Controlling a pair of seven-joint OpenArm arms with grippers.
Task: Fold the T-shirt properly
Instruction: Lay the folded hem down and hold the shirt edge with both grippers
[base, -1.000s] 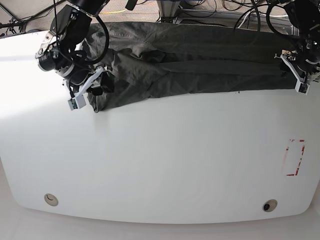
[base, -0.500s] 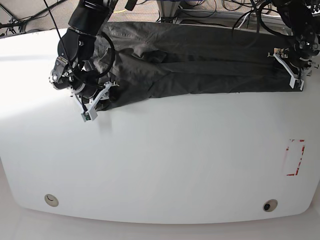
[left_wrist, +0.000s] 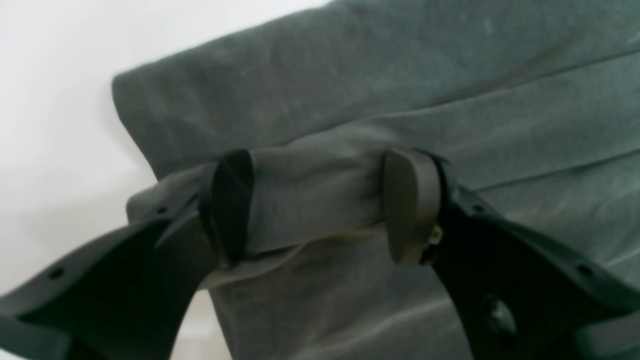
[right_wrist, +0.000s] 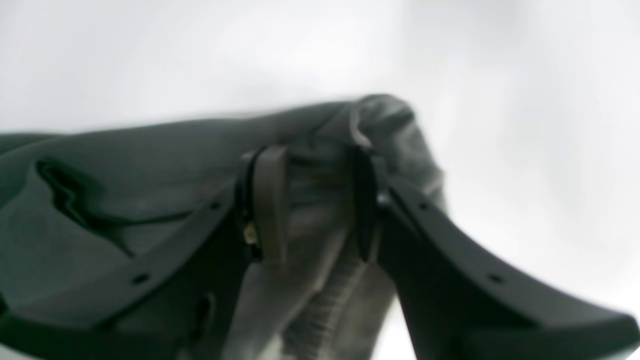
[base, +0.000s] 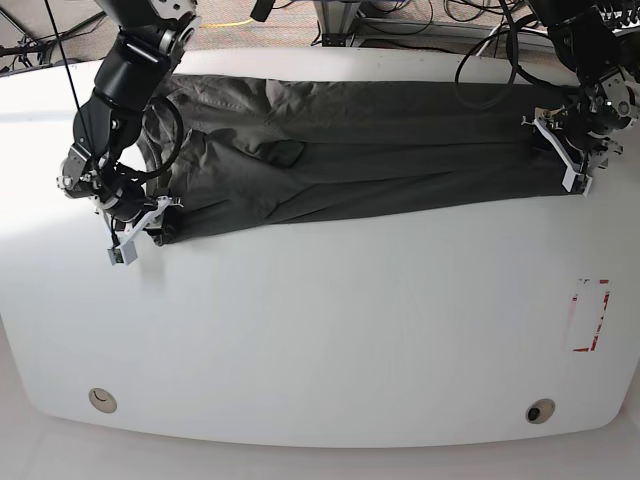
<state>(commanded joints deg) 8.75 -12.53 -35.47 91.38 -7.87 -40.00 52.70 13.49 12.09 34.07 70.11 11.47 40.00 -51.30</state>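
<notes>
The dark grey T-shirt (base: 380, 140) lies folded into a long band across the far part of the white table (base: 330, 320). My right gripper (base: 150, 225) is at the band's left end, shut on a bunched fold of the T-shirt (right_wrist: 320, 150), which fills the gap between its fingers (right_wrist: 270, 200). My left gripper (base: 575, 170) is at the band's right end. In the left wrist view a rolled edge of the T-shirt (left_wrist: 450, 80) spans from one pad (left_wrist: 410, 205) to the other, and the gripper (left_wrist: 320, 205) is open over it.
A red-outlined rectangle mark (base: 590, 315) sits on the table at the right. Two round holes (base: 101, 399) (base: 540, 411) lie near the front edge. Cables (base: 480, 15) and frame parts crowd the space behind the table's far edge.
My right gripper has swung left and down, dragging the shirt's left end with it. The band now lies longer and flatter. My left gripper has shifted slightly left.
</notes>
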